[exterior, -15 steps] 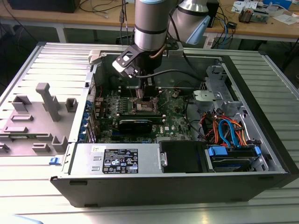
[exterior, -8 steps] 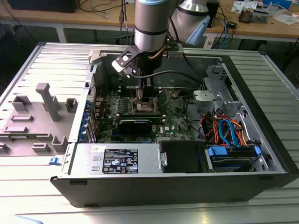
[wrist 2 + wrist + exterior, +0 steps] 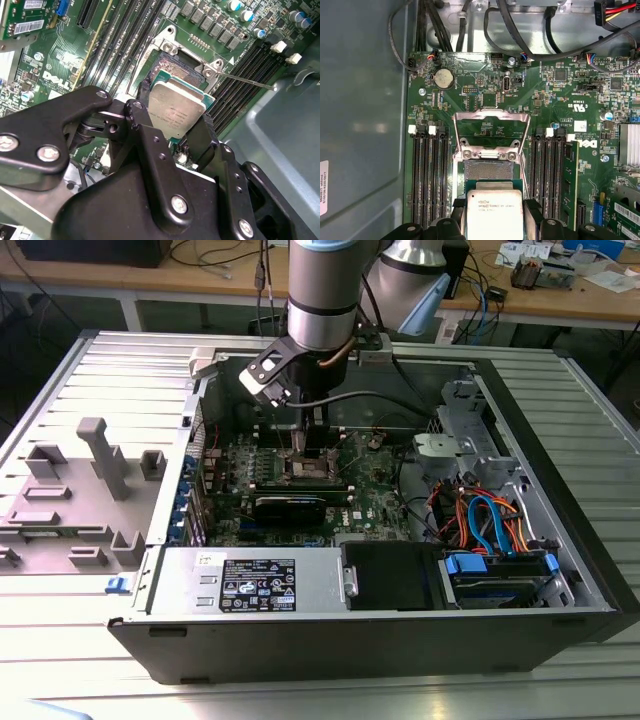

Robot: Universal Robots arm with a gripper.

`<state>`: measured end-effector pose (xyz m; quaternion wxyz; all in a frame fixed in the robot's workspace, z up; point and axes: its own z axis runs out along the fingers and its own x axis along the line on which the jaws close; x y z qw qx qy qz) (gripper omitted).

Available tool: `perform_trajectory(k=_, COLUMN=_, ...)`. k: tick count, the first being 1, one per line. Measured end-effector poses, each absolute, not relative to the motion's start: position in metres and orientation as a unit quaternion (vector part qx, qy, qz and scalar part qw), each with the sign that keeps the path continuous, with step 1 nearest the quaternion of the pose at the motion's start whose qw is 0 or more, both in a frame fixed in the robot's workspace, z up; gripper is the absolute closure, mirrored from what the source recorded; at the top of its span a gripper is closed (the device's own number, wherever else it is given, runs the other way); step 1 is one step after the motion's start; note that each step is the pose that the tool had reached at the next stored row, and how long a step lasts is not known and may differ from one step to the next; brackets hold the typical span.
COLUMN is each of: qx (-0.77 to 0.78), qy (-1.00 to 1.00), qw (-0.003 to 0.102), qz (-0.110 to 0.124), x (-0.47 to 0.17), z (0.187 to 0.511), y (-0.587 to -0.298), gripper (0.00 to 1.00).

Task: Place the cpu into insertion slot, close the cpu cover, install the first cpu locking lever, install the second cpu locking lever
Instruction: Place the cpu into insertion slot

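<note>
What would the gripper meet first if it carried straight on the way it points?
Probably the open socket: the chip held in the gripper hangs over it and would touch first, though depth is unclear.

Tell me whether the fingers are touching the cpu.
Touching. In the second wrist view, the black fingers press against opposite edges of the cpu, with no gap.

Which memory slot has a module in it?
The one farthest from the grey case wall: a green memory module stands in it; the rest are empty black channels.
</note>
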<state>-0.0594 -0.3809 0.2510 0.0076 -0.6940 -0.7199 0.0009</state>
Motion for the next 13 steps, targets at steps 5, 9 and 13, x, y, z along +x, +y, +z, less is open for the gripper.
perform_trajectory(k=5, qx=-0.695, qy=-0.719, qw=0.008, qz=0.001, x=-0.0593, z=0.2477, y=-0.3809, gripper=0.45)
perform_trajectory(k=9, qx=-0.696, qy=-0.718, qw=0.008, qz=0.001, x=-0.0586, z=0.2459, y=-0.3809, gripper=0.45)
perform_trajectory(k=13, qx=-0.697, qy=-0.717, qw=0.008, qz=0.001, x=-0.0584, z=0.2417, y=-0.3809, gripper=0.45)
